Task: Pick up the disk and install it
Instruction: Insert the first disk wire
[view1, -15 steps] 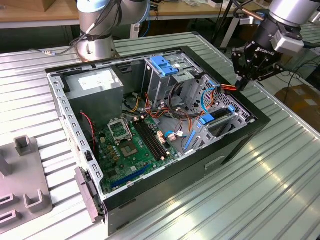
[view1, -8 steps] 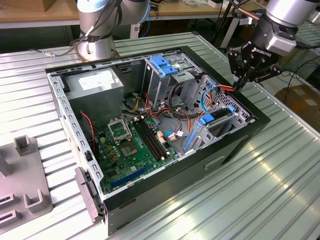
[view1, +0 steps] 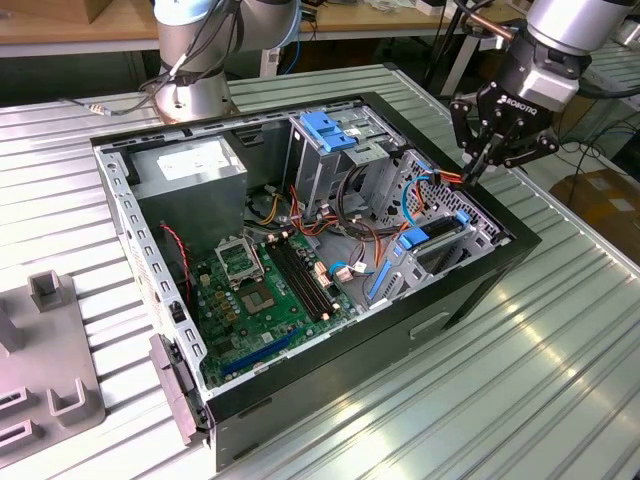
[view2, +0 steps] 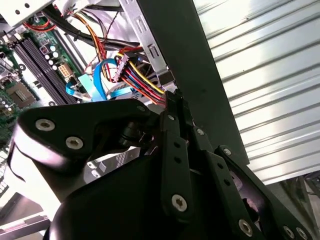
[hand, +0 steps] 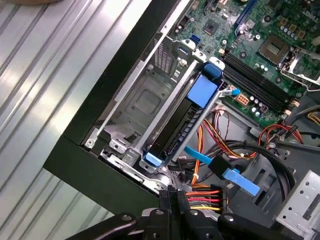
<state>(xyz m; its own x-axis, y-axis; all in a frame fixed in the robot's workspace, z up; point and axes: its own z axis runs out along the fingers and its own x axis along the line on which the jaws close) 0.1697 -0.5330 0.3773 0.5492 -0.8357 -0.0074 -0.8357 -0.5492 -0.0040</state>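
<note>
- The disk (view1: 425, 248) stands on edge in the drive cage (view1: 455, 235) inside the open case (view1: 470, 300). In the exterior view we see it at about 3 o'clock from the motherboard (view1: 265, 285).
- In the first wrist view we see the disk (hand: 181, 127) as a dark slab with blue rails, set in the grey cage (hand: 145, 100).
- The gripper (view1: 482, 165) hangs over the case's far right edge, at about 1 o'clock from the disk and apart from it.
- Its jaws look narrow to us, the tips together.
- In both wrist views the fingertips (view2: 172, 102) (hand: 172, 197) sit right at a bundle of coloured cables (view2: 142, 82) (hand: 205, 196). They pinch some of them.
- The case rests on a ribbed metal table (view1: 540, 380).
</note>
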